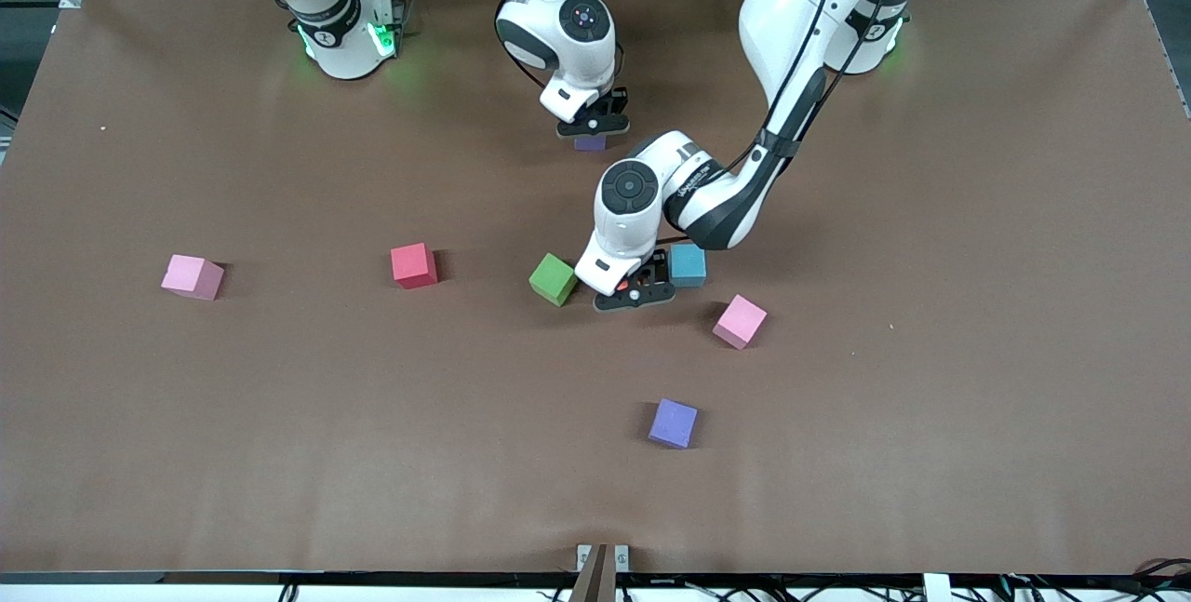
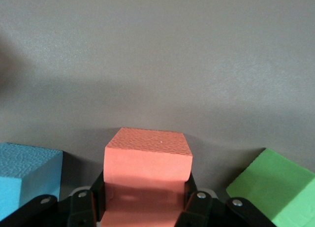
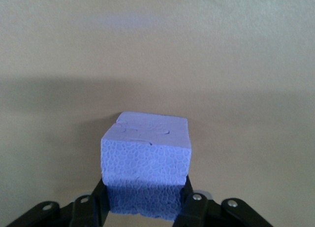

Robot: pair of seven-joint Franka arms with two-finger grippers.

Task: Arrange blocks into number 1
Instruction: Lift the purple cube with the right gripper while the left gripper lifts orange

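The left claw [image 1: 636, 290] is closing its fingers around an orange block [image 2: 147, 175], low over the counter [image 1: 930, 397], right between the green block [image 1: 554, 279] and the light blue block [image 1: 688, 264]. It looks like it is lining them up in a row for the number 1. The right claw [image 1: 592, 130] is gripping a purple block [image 3: 146, 163] near the robots' end. Another purple block [image 1: 673, 422], a red block [image 1: 414, 265] and two pink cubes [image 1: 740, 321] are waiting apart.

We see an orange foam cube [image 2: 147, 163] between a green foam cube [image 1: 553, 279] and a light blue foam cube [image 1: 688, 264]. A red foam cube [image 1: 414, 265] and a purple foam cube [image 1: 673, 422] [image 3: 146, 163] lie apart.
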